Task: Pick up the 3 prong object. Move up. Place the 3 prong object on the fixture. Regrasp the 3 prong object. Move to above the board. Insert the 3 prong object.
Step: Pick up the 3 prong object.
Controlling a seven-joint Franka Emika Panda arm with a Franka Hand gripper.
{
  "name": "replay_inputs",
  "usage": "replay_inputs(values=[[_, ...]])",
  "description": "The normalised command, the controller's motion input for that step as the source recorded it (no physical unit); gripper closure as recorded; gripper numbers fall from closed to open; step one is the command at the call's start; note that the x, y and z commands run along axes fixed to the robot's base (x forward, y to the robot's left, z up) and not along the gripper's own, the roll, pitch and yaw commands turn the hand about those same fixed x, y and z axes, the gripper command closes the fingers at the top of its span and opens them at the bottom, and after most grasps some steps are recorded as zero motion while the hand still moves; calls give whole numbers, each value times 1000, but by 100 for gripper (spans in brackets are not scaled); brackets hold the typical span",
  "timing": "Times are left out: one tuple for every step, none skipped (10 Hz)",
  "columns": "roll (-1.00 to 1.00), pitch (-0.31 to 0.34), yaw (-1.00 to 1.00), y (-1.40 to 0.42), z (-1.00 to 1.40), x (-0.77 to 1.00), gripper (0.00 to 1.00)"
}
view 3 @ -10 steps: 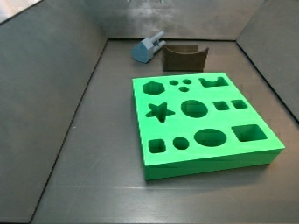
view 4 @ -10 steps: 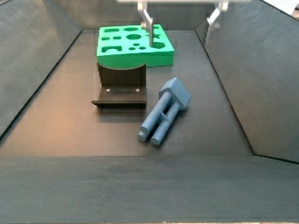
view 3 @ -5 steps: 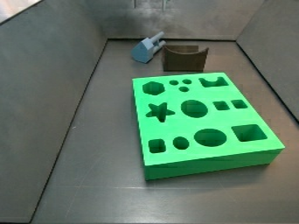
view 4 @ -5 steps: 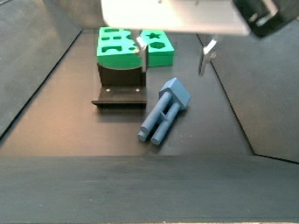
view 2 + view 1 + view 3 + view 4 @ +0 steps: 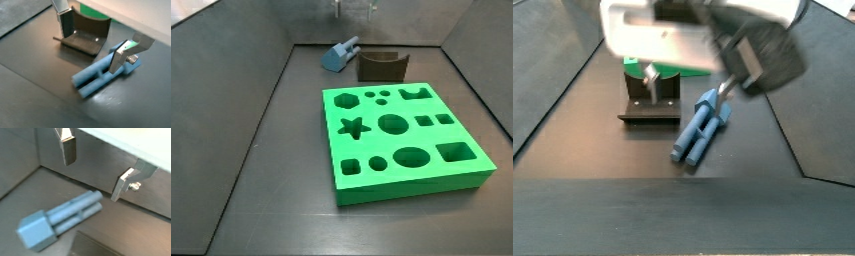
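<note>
**While the jaws hang apart, the piece lies free below them**

Because the pick-up is not yet made, everything turns on how the gripper stands to the 3 prong object. Its silver fingers are spread wide and hold nothing. The light-blue piece lies flat on the dark floor just beside the fixture, apart from it, with the board beyond. My judgement: the fingers do not yet straddle its long axis, so a straight descent would not bracket the body

Dull grey walls, dark floor.
</note>
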Motion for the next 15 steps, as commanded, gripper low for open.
replay_inputs(values=[[40, 164, 0, 0, -229, 211, 0], [1, 26, 0, 0, -617, 234, 0], [0, 0, 0, -9, -697, 131, 0], [0, 0, 0, 0, -534, 9, 0], [7, 0, 0, 0, -380, 0, 0], [0, 0, 0, 0, -263, 0, 0], [0, 0, 0, 0, -294, 0, 0], [13, 0, 0, 0, -397, 0, 0], [31, 0, 0, 0, -509, -29, 0], [9, 0, -66, 0, -434, -43, 0], [19, 19, -134, 0, -389, -71, 0], [29, 106, -151, 57, -309, -63, 0], [13, 140, -191, 126, -314, -46, 0], [0, 76, -209, 63, -420, 0, 0], [0, 3, -229, 14, -480, -14, 0]])
